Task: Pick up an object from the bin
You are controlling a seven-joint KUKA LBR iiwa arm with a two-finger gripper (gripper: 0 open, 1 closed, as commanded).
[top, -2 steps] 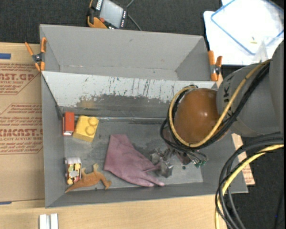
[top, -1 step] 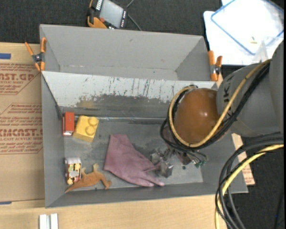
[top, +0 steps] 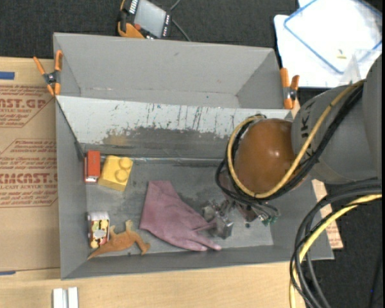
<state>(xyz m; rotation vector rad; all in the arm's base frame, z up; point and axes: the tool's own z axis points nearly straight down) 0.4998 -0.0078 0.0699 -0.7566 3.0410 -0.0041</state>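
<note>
The mauve cloth (top: 170, 218) lies crumpled on the floor of the bin (top: 167, 63), near the front wall. The gripper (top: 219, 222) is low at the cloth's right edge; whether it is open or grips anything cannot be told. To the cloth's left lie an orange toy dinosaur (top: 120, 239), a yellow studded brick (top: 116, 172) and a red block (top: 92, 165).

Arm (top: 264, 154) beside crumpled pink cloth (top: 170, 220)

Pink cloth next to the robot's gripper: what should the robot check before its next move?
1. The gripper is at the right end of the crumpled pink cloth: ok.
2. The cloth is already gripped: cannot tell.
3. The yellow studded plastic brick is well left of the gripper: ok.
4. The orange toy lizard, at the view's lower left, is clear of the gripper: ok.
5. The lizard's tail is free of the cloth: ok.
</note>
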